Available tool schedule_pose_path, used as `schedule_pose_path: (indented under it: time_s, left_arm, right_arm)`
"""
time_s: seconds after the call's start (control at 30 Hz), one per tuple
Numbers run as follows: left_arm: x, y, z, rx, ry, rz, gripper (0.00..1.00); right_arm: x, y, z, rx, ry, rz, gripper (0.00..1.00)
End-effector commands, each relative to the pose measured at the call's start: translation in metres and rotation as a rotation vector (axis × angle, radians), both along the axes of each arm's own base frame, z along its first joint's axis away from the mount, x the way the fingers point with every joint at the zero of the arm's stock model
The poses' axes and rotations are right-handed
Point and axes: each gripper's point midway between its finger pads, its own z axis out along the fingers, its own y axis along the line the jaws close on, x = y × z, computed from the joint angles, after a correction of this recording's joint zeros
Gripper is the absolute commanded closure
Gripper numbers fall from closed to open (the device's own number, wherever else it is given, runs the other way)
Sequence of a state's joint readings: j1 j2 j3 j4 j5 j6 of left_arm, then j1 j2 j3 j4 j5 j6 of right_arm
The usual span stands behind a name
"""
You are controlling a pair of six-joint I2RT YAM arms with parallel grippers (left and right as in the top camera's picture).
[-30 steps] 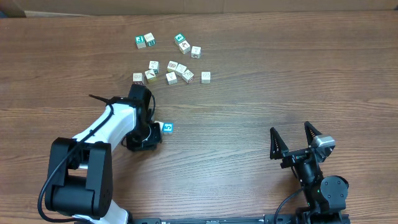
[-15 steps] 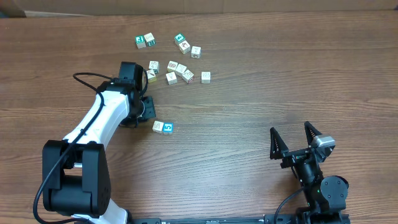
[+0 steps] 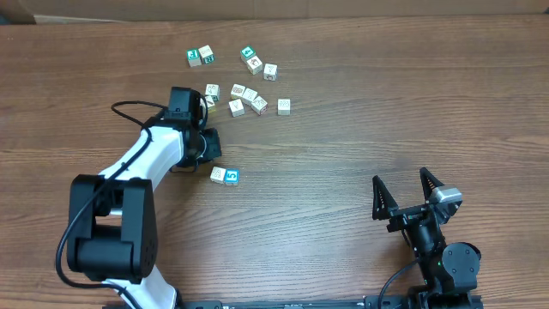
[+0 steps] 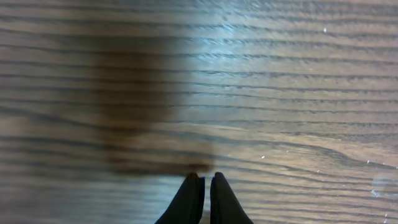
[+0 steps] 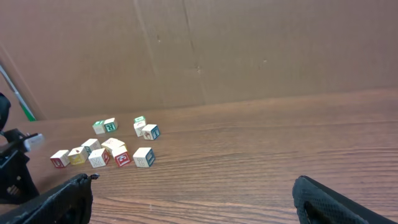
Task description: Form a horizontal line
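Note:
Two cubes sit side by side left of centre on the table: a whitish cube (image 3: 218, 174) and a blue-faced "5" cube (image 3: 231, 177), forming a short row. My left gripper (image 3: 206, 144) hangs just above and left of them, between this pair and the loose cubes. In the left wrist view its fingertips (image 4: 206, 177) are pressed together over bare wood, holding nothing. My right gripper (image 3: 405, 192) rests at the front right with its fingers spread wide and empty; its two dark fingers frame bare wood (image 5: 193, 202) in the right wrist view.
Several loose cubes (image 3: 249, 96) lie scattered at the back left, also seen as a cluster (image 5: 121, 155) from the right wrist. Green-faced cubes (image 3: 194, 57) sit furthest back. The left arm's wrist (image 3: 180, 101) overlaps the cluster's left end. A cardboard wall (image 5: 199, 50) stands behind.
My left gripper has drawn back from beside the whitish cube of the pair toward the loose cubes, then shifted slightly right. The pair and the right arm have not moved.

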State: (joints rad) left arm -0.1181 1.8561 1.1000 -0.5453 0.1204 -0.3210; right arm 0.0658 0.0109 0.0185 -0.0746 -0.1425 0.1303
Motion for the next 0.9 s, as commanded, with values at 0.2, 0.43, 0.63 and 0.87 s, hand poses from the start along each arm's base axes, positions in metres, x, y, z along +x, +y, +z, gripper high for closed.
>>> schedule_pose_path:
  time_s: [0.2, 0.43, 0.63, 0.87]
  left_arm:
    - [-0.015, -0.011, -0.01, -0.036, 0.06, -0.058, 0.96]
    - [-0.025, -0.009, -0.012, -0.027, 0.1, -0.075, 0.96]
    - [-0.029, -0.009, -0.013, -0.026, 0.115, -0.075, 0.96]
    - [-0.032, -0.008, -0.014, -0.023, 0.129, -0.079, 0.96]
  right_arm:
    - [0.0, -0.001, -0.002, 0.003, -0.001, -0.004, 0.0]
    - [0.0, -0.001, -0.002, 0.003, -0.001, -0.004, 0.0]
    - [0.0, -0.001, -0.002, 0.003, -0.001, -0.004, 0.0]
    - [0.0, -0.001, -0.002, 0.003, -0.001, -0.004, 0.0]
